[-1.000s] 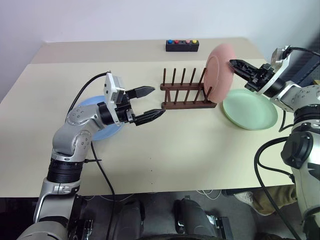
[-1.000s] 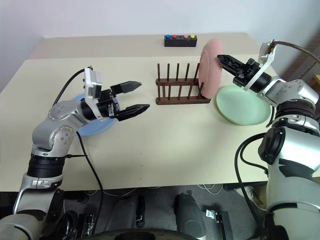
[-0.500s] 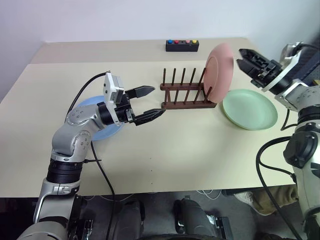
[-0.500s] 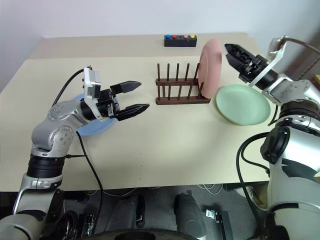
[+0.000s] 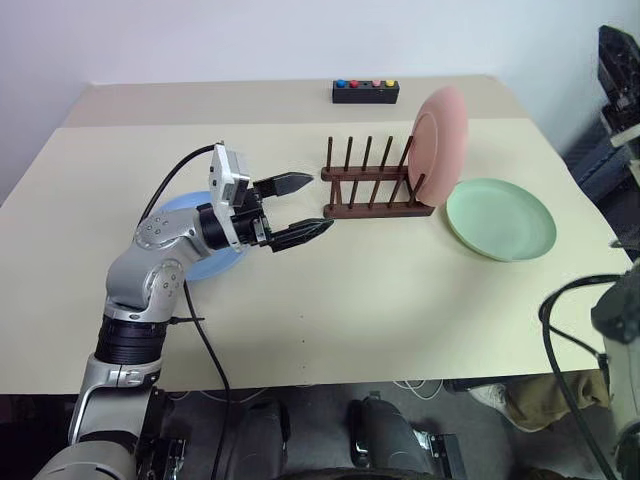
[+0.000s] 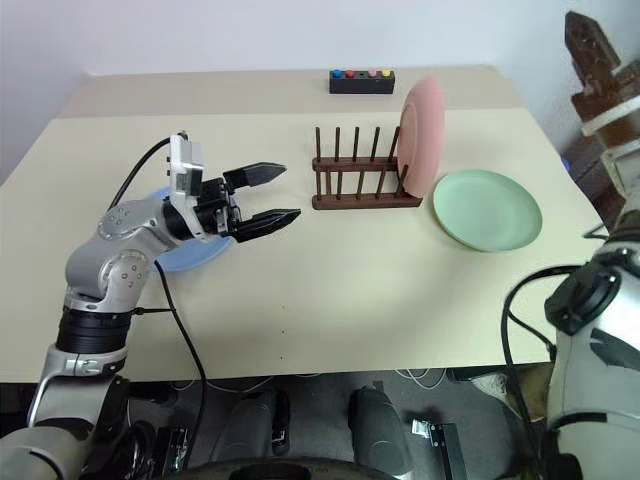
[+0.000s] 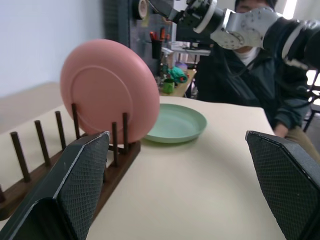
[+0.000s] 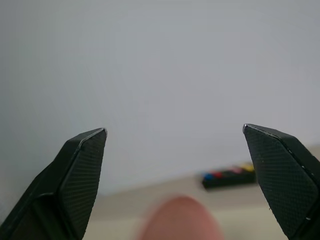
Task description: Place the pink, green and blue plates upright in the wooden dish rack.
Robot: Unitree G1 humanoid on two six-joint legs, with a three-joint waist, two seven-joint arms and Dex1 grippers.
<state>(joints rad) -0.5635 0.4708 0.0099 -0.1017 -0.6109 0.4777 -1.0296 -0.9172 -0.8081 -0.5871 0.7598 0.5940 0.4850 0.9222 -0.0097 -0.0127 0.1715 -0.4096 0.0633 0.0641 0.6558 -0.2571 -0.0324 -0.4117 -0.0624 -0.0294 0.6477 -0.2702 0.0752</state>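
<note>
We see the dark wooden rack (image 5: pixel 375 186) at the table's (image 5: pixel 380 300) far middle, thin pegs upright in two rows. The pink plate (image 5: pixel 441 145) stands on edge in its right end slot. The green plate (image 5: pixel 500 218) lies flat just right of it; the blue plate (image 5: pixel 188 245) lies flat at left. The left gripper (image 5: pixel 300 207) hovers left of the rack, jaws spread, empty. The right gripper (image 6: pixel 590 45), raised at far right, gapes empty too.

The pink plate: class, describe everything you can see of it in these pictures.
The pink plate is round, smooth and matte, plastic by its look, with a raised rim and a flat middle. It stands upright on its edge in the end slot of the wooden rack, the end nearest the green plate, leaning slightly against the pegs. Only the rack touches it; neither tool holds it.
</note>
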